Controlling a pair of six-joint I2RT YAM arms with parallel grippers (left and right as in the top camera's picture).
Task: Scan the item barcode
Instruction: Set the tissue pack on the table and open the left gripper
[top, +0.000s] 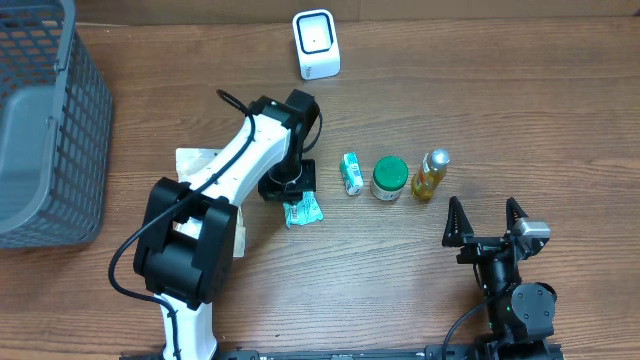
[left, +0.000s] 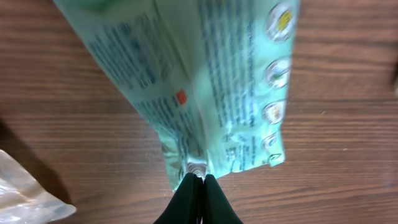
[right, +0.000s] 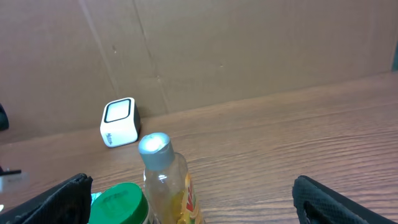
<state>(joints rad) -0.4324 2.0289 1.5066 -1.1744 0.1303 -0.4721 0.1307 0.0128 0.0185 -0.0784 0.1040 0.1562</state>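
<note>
Your left gripper (left: 198, 180) has its jaws pinched tight on the edge of the green packet (left: 205, 81), near the table's middle. The scanner (top: 316, 44) stands far off, so presenting the barcode is left to do. Your right gripper (top: 485, 222) sits wide open and empty.

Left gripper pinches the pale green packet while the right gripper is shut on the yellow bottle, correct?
Not quite. The right gripper is open and holds nothing; the yellow bottle stands free ahead of it, as the overhead view shows. The left gripper does pinch the pale green packet.
</note>
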